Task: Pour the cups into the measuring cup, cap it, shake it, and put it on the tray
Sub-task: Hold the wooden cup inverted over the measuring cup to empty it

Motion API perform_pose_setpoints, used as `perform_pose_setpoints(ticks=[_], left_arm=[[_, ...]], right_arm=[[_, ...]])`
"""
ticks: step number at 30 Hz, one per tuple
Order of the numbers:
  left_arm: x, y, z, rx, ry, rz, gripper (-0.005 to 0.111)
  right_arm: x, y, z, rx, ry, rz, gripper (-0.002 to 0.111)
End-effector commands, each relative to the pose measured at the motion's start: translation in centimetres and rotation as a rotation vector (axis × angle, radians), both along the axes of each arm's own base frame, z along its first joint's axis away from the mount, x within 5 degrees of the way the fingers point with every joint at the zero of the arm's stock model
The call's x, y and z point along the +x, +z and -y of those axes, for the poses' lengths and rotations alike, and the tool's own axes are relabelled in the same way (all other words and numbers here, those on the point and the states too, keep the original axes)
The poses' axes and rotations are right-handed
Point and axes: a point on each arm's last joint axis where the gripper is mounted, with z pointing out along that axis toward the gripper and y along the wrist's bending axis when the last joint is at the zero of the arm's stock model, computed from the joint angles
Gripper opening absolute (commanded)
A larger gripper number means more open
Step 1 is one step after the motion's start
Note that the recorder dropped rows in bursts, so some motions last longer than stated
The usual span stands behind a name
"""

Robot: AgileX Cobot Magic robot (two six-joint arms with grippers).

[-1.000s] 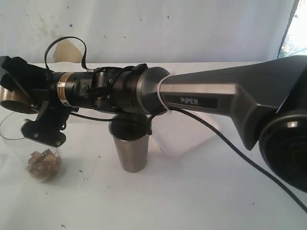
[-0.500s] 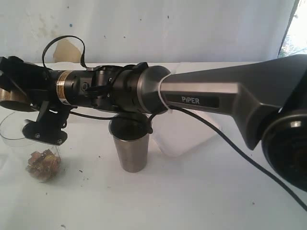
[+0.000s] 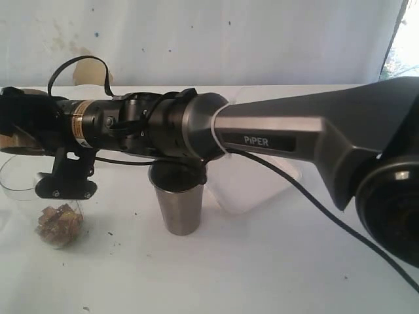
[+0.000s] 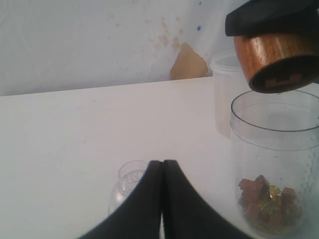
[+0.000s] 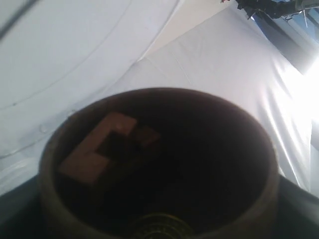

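The right arm reaches across to the far left, where my right gripper (image 3: 18, 127) is shut on the reddish-brown wooden cup (image 4: 277, 60). The cup hangs tilted just above the open mouth of the clear measuring cup (image 4: 273, 149). Brown chunks (image 3: 59, 222) lie at the measuring cup's bottom. In the right wrist view I look into the wooden cup (image 5: 159, 164), where a light brown piece (image 5: 97, 149) shows. The steel tumbler (image 3: 178, 206) stands upright in the middle. The white tray (image 3: 262, 180) lies behind it. My left gripper (image 4: 162, 167) is shut and holds nothing, well above the table.
A frosted white tub (image 4: 224, 89) stands just behind the measuring cup. A small clear plastic piece (image 4: 127, 184) lies on the table under the left fingers. The right arm's dark forearm (image 3: 275, 131) spans the scene above the tumbler. A white wall backs the table.
The right wrist has rotated, turning the wooden cup over the measuring cup. The chunks in the measuring cup and the tumbler stay put.
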Motion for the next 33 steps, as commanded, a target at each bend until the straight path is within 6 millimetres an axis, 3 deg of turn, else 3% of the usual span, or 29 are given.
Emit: perform_pose_setpoints(ticks=[1,19,24,29,33], left_arm=[[0.0,0.1,0.0,0.000,-0.001,0.015,0.000],[0.0,0.1,0.0,0.000,-0.001,0.015,0.000],[0.0,0.1,0.0,0.000,-0.001,0.015,0.000],[0.0,0.1,0.0,0.000,-0.001,0.015,0.000],[0.0,0.1,0.0,0.000,-0.001,0.015,0.000]], right_arm=[[-0.1,1.1,0.1,-0.002,0.011,0.059,0.000],[-0.4,1.1,-0.2,-0.022,0.012,0.083,0.000],[-0.2,2.0,-0.2,0.268,-0.077,-0.208,0.000],[-0.1,4.2,0.2,0.608,-0.113,-0.467,0.000],[-0.2,5.4,0.5,0.745,-0.127,-0.608,0.000]])
